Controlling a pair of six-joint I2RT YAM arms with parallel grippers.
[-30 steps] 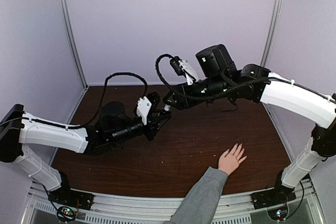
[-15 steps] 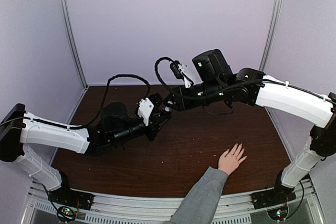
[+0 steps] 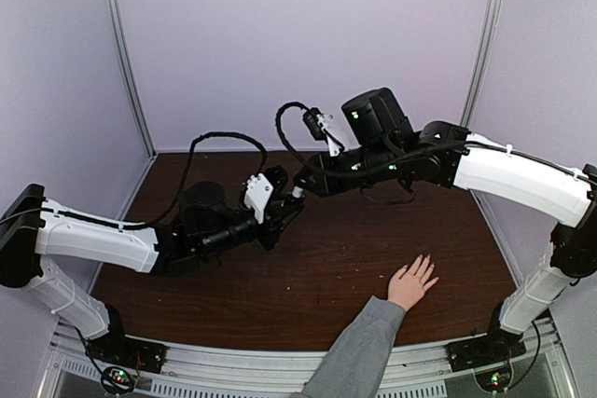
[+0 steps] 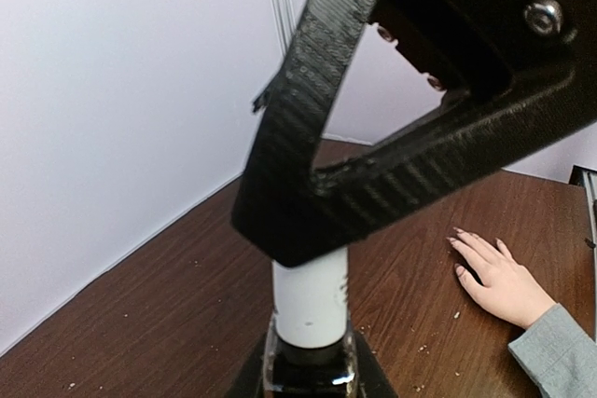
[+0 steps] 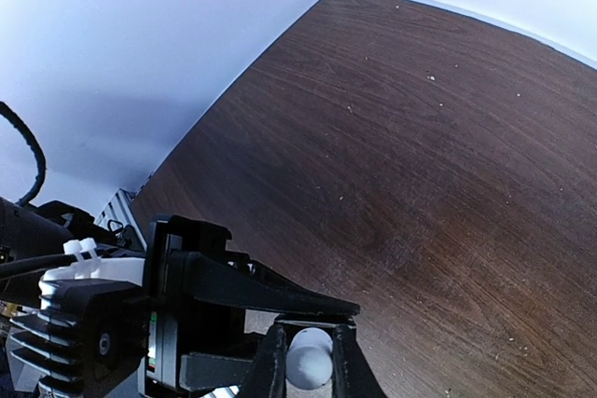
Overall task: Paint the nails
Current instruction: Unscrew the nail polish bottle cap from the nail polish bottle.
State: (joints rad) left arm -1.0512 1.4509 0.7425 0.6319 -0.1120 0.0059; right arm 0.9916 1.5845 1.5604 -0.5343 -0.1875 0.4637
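The left gripper (image 3: 283, 210) pinches a dark polish bottle (image 4: 311, 367) upright between its jaws. Just above them, the right gripper (image 5: 309, 361) now clamps the bottle's white cap (image 4: 311, 303); a second ago its jaws were spread. The nails (image 4: 457, 270) lie well right of both, on the unmoved hand (image 3: 410, 283).

Left hand (image 3: 286, 205) beside right hand (image 3: 300, 185), nails (image 3: 426, 260) apart

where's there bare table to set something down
Near middle of the table, between the left arm and the person's hand, is bare wood. Above mid-table it's crowded: the left gripper holds the bottle, the right gripper pinches its cap.
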